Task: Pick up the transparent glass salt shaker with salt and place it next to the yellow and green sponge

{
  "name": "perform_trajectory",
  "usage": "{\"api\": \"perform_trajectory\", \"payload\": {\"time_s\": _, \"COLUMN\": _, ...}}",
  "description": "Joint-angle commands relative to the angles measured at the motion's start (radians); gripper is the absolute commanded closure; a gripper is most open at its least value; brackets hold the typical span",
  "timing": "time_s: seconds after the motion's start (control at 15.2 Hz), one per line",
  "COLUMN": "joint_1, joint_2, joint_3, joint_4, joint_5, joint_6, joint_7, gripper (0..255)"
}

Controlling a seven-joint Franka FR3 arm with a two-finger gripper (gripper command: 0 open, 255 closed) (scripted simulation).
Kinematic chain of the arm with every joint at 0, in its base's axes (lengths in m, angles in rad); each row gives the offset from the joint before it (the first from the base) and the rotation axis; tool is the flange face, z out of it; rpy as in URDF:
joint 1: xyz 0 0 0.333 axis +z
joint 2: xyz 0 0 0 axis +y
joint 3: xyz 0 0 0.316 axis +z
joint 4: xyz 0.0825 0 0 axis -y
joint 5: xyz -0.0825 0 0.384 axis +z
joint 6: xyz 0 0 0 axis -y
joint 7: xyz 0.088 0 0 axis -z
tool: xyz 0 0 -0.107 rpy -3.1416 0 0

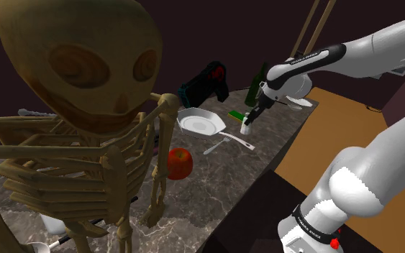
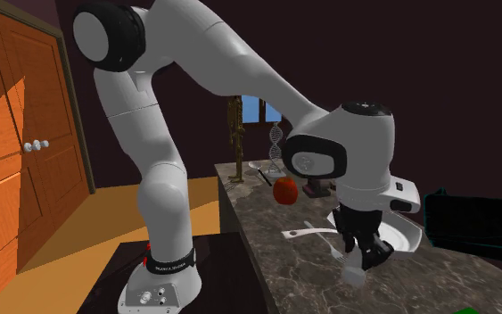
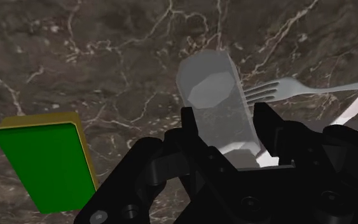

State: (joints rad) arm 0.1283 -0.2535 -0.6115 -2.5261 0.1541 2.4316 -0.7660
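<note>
Between the black jaws, grey salt shaker, near green-yellow sponge

Looked dim all over, near black at the walls. Showed a slanted bright patch across the orange door (shade beside it). Gleamed softly on the white arm and the skeleton's skull. Left the black tool almost featureless against the dark, pale-veined tabletop.
</note>
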Motion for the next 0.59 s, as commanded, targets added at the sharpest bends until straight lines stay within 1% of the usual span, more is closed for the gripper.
{"api": "perform_trajectory", "payload": {"time_s": 0.0, "joint_1": 0.01, "joint_2": 0.023, "joint_3": -0.011, "joint_4": -0.007, "joint_5": 0.022, "joint_6": 0.026, "joint_7": -0.022, "gripper": 255}}
{"api": "perform_trajectory", "payload": {"time_s": 0.13, "joint_1": 0.017, "joint_2": 0.037, "joint_3": -0.017, "joint_4": -0.013, "joint_5": 0.038, "joint_6": 0.043, "joint_7": -0.036, "gripper": 255}}
{"api": "perform_trajectory", "payload": {"time_s": 0.53, "joint_1": 0.017, "joint_2": 0.037, "joint_3": -0.017, "joint_4": -0.013, "joint_5": 0.038, "joint_6": 0.043, "joint_7": -0.036, "gripper": 255}}
